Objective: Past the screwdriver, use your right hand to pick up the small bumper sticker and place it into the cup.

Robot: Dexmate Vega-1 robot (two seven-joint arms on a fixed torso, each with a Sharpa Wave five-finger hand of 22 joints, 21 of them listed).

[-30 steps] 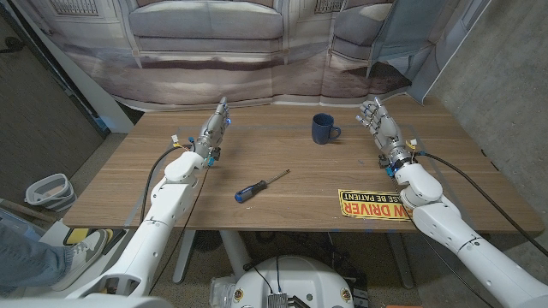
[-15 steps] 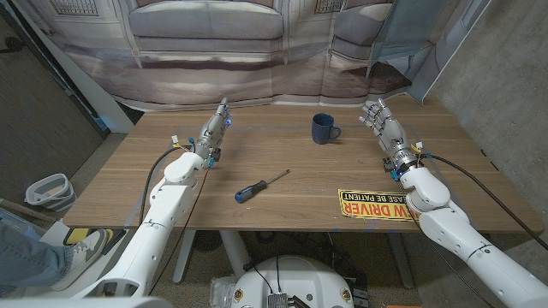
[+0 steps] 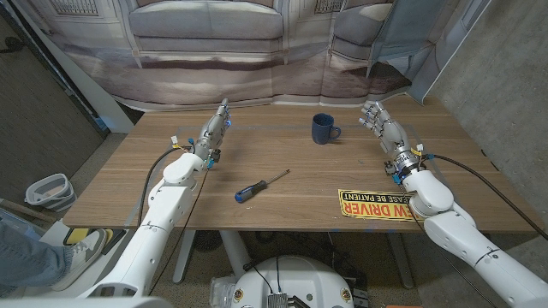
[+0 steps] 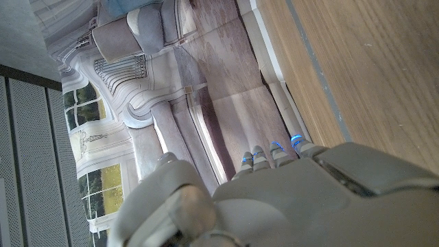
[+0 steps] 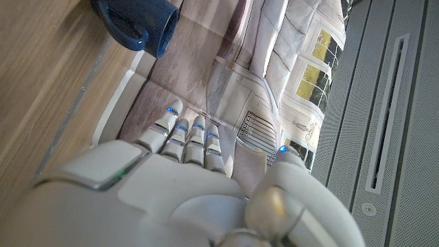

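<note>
The wooden table [image 3: 282, 197] spans the head view, with a printed backdrop [image 3: 257, 51] of a sofa hanging behind its far edge. The right arm [image 3: 454, 231] comes in from the near right corner, the left arm [image 3: 163, 214] from the near left.

The bumper sticker [image 3: 373, 205], yellow with black and red lettering, lies flat near the table's front edge, just beside the right forearm on its inner side. The right hand [image 3: 385, 130] is well beyond it toward the far right of the table, fingers [image 3: 372, 113] extended and apart, holding nothing; the sticker lies behind the fingertips, nearer the wrist end of the arm, not touching the hand.

The left hand [image 3: 214, 130] is at the far left of the table, fingers straight and close together, empty.

The blue cup [image 3: 323, 129] stands upright near the far edge, handle toward the right hand, and apart from it. In the right wrist view the cup [image 5: 137, 24] shows beyond the fingertips.

The screwdriver [image 3: 259, 186], blue-handled, lies at mid-table, between the two arms, left of the sticker and apart from it, its shaft pointing roughly toward the cup.
</note>
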